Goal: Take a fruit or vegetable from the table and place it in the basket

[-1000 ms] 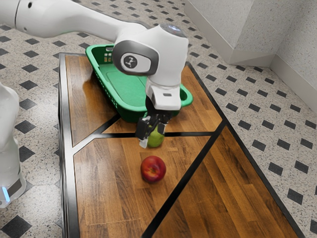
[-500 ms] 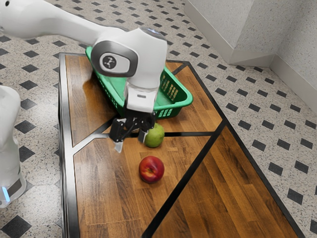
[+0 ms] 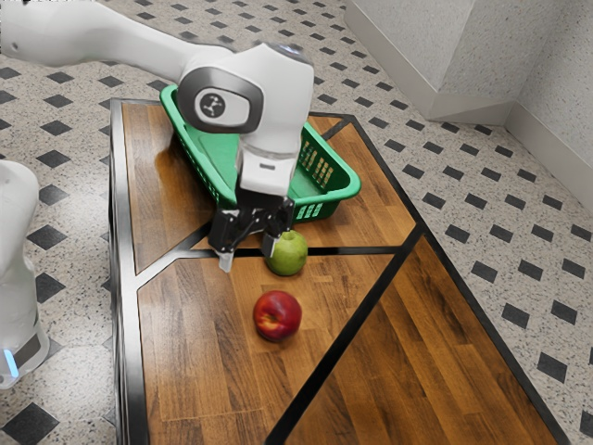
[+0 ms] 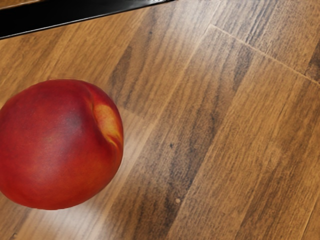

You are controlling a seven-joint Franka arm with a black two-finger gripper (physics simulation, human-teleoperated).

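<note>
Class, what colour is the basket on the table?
The basket is green all over, rim and slotted sides alike; it shows best in the exterior view.

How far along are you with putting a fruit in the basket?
Nothing looks done yet: the red fruit and green fruit are both on the table. My gripper is open and holds nothing. What's left is to grip one fruit, lift it and put it in the basket.
</note>
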